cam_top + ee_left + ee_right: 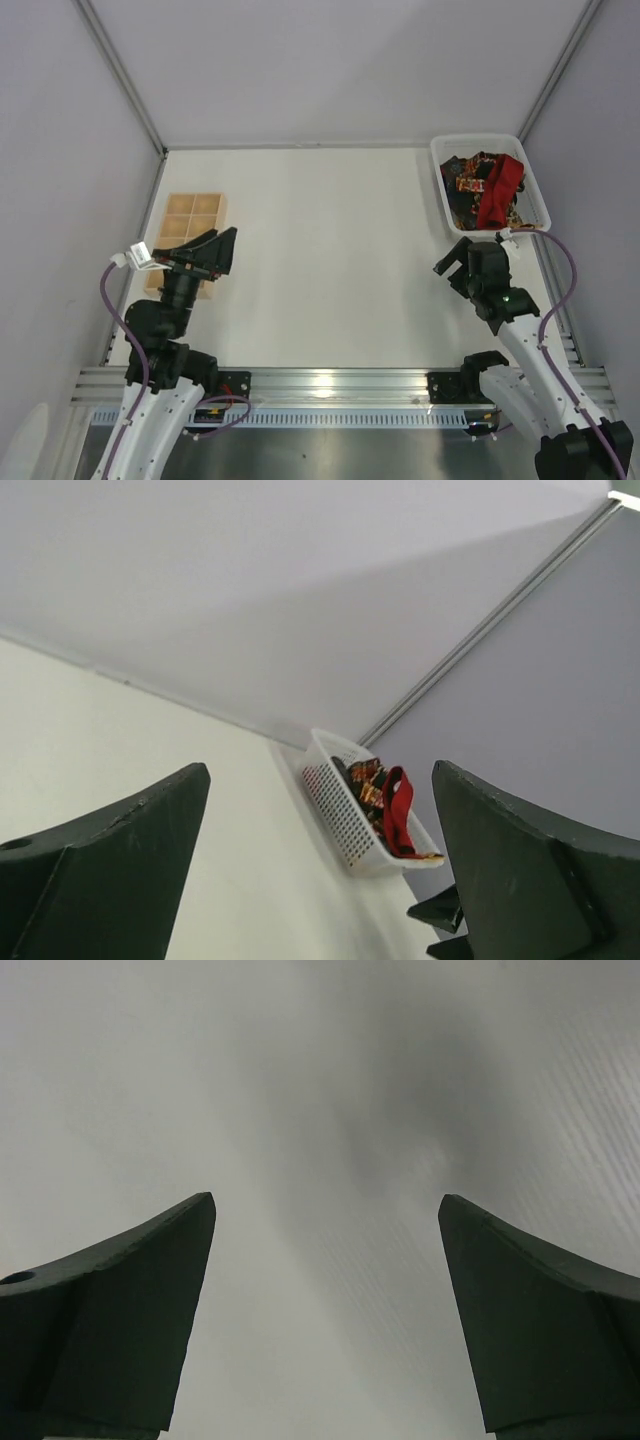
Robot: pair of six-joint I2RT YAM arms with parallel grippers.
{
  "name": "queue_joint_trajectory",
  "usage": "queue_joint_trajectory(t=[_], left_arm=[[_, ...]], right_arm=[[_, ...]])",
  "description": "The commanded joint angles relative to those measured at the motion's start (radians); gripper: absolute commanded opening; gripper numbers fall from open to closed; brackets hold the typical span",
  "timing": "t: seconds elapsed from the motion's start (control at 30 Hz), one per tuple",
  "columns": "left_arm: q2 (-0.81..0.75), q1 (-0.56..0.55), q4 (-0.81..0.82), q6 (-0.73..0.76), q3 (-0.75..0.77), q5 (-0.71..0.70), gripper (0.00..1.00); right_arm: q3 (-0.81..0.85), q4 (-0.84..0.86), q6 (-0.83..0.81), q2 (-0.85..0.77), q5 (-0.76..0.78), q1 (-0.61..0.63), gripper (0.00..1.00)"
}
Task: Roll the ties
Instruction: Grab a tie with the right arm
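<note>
Top external view, listed from my end of the table outward.

1. Rail point(330, 385): metal, along the near edge, carrying both arm bases.
2. Left gripper point(218, 252): jaws spread wide, nothing between them. It hangs over the near end of a wooden tray point(190, 215).
3. Right gripper point(452, 256): also spread wide and empty. It sits just short of the basket, and its own camera shows only a blank grey surface.
4. Wooden tray: light wood, split into square compartments. I see nothing in the ones that show.
5. Basket point(437, 180): white plastic with perforated sides, in the far right corner.
6. Ties point(470, 185): all heaped in the basket. The dark patterned ones are tangled under and around the red tie point(500, 195), which drapes over the top. None is on the table, so I judge that rolling has not begun.

Risks, as I judge them:
- The heap is knotted together, so a pinch on one tie may drag others out with it.
- The basket looks light, so a snagged lift could tip or slide it.
- The fabric looks limp, so a tie may land twisted and roll crooked.

Table point(330, 250): flat, off-white, matte.

Walls point(330, 60): plain pale grey panels on three sides, with metal posts in the far corners.
</note>
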Motion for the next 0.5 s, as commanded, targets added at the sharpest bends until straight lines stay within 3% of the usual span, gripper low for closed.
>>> queue_joint_trajectory(t=[0.0, 0.17, 0.27, 0.37, 0.4, 0.47], left_arm=[[0.017, 0.011, -0.205, 0.030, 0.041, -0.026, 1.00], [0.102, -0.009, -0.181, 0.060, 0.039, -0.024, 1.00], [0.191, -0.039, -0.184, 0.078, 0.078, -0.009, 1.00], [0.323, -0.053, -0.205, 0.080, 0.133, 0.122, 0.97], [0.358, -0.058, -0.217, 0.087, 0.151, 0.155, 0.95], [0.403, -0.073, -0.221, 0.109, 0.179, 0.259, 0.91]], right_arm=[[0.054, -0.027, -0.102, 0.018, 0.004, -0.041, 1.00], [0.174, 0.113, -0.257, 0.146, 0.006, -0.136, 0.99], [0.276, 0.184, -0.310, 0.252, 0.047, -0.203, 0.90], [0.368, 0.233, -0.314, 0.406, 0.001, -0.325, 0.83], [0.387, 0.246, -0.325, 0.477, -0.038, -0.340, 0.75], [0.453, 0.268, -0.345, 0.541, -0.036, -0.351, 0.73]])
